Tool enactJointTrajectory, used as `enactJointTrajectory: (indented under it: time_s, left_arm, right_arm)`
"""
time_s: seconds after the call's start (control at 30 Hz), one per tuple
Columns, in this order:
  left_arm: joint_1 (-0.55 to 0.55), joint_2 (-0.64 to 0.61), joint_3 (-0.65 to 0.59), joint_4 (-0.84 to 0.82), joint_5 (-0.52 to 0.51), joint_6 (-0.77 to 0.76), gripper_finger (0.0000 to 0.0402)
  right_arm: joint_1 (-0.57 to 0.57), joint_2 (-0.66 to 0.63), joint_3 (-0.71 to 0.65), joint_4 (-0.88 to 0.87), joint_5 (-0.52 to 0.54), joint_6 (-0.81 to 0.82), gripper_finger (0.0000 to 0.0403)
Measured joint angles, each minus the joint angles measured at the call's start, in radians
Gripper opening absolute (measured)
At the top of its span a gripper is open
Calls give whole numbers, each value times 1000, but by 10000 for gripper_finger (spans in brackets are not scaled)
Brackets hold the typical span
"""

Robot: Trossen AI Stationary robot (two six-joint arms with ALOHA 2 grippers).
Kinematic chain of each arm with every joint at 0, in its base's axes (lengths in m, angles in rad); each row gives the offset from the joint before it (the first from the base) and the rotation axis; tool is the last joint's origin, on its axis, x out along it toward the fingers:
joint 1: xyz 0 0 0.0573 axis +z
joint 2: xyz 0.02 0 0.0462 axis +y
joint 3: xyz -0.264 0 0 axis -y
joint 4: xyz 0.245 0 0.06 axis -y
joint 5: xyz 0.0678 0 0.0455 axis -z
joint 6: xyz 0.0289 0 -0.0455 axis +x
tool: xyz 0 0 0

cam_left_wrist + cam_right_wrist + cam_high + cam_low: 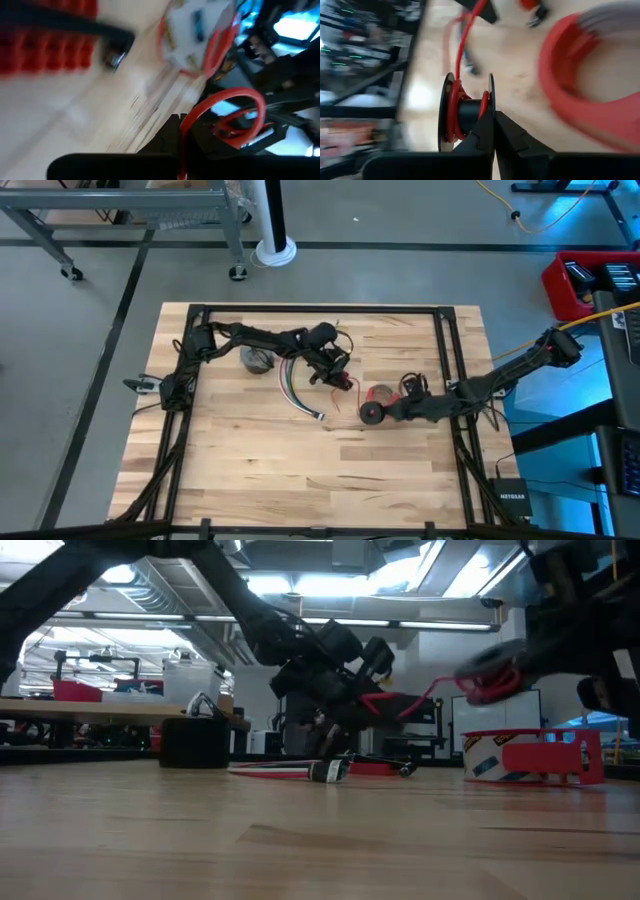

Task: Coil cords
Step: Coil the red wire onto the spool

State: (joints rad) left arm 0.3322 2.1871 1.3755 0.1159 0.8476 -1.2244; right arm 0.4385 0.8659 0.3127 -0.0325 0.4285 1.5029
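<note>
Fingers point(492, 131) of the right gripper point(375, 413) are clenched on a small black spool wound with red wire point(465, 114), held near the middle of the pale wooden bench point(240, 470). Just beside it lies a red tape roll point(381, 394). The left gripper point(345, 378), fingers closed on the thin red wire point(227, 112), hangs over the bench's centre. A long bundle of red, green and white wires point(296, 392) lies between a small grey coil point(258, 360) and the grippers. Bare wood stretches toward the near edge.
</note>
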Motion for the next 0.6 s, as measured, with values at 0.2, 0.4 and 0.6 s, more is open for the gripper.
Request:
enactJointTrajectory:
  time_s: [0.2, 0.4, 0.6]
  left_arm:
    - [38, 3, 1, 86, -23, -44, 0]
    - [47, 3, 1, 116, -29, -111, 0]
    - [34, 3, 1, 214, 38, -214, 0]
  right_arm:
    - [-1, 160, 103, -170, 78, 17, 3]
    - [-35, 329, 206, -208, 120, 38, 3]
    - [-109, 476, 328, -303, 99, 43, 3]
